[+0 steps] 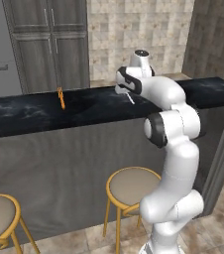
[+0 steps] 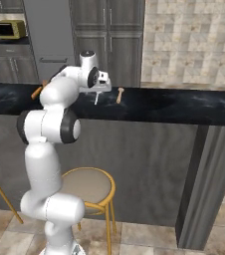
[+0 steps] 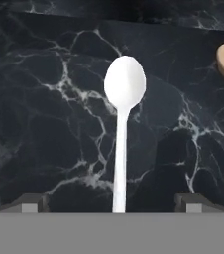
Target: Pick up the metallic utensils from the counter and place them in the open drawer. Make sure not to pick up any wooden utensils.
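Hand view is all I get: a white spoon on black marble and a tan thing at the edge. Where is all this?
Observer: On a long black counter in a kitchen, with round stools in front of its grey panel.
Operator: What is that tan thing?
Observer: A small wooden utensil; in the right base view its whole length lies on the counter beside the spoon.
Operator: Anything else up there?
Observer: Yes, an orange utensil lies further along the counter, well apart from the spoon.
Operator: Is the robot holding the spoon?
Observer: No. The pincer is open, a fingertip on each side of the handle, and hangs low over the counter.
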Controlling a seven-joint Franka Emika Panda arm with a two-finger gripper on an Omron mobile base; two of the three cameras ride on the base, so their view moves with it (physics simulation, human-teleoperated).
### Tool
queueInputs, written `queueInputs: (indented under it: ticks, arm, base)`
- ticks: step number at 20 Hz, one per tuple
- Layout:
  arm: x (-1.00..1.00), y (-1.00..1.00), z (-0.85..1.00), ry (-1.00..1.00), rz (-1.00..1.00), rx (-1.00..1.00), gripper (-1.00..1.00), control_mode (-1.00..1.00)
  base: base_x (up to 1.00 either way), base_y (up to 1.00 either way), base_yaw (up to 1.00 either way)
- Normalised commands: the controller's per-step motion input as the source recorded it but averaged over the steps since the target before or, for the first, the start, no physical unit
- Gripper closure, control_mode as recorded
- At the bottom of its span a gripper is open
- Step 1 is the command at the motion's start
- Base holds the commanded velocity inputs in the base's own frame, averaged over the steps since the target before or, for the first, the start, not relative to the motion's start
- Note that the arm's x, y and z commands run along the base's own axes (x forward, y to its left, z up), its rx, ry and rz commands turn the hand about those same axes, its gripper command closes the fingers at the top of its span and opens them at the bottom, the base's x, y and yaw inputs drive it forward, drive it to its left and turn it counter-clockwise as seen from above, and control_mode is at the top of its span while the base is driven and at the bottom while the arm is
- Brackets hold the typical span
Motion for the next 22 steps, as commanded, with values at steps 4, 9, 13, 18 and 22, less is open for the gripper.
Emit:
queueInputs:
  ticks: [4, 9, 13, 18, 22]
  arm:
    - [0.32, 0.0, -0.15, 0.02, -0.01, 0.0, -1.0, -1.0]
    - [0.3, 0.0, -0.16, 0.01, -0.01, 0.0, -1.0, -1.0]
    - [0.23, 0.0, -0.18, 0.0, 0.0, 0.0, -1.0, -1.0]
    - [0.15, 0.0, -0.22, 0.0, 0.0, 0.0, -1.0, -1.0]
    - [0.06, 0.0, -0.28, 0.0, 0.0, 0.0, -1.0, -1.0]
  base:
    - [0.0, 0.0, 0.0]
    - [0.0, 0.0, 0.0]
    - [0.0, 0.0, 0.0]
    - [0.0, 0.0, 0.0]
    - [0.0, 0.0, 0.0]
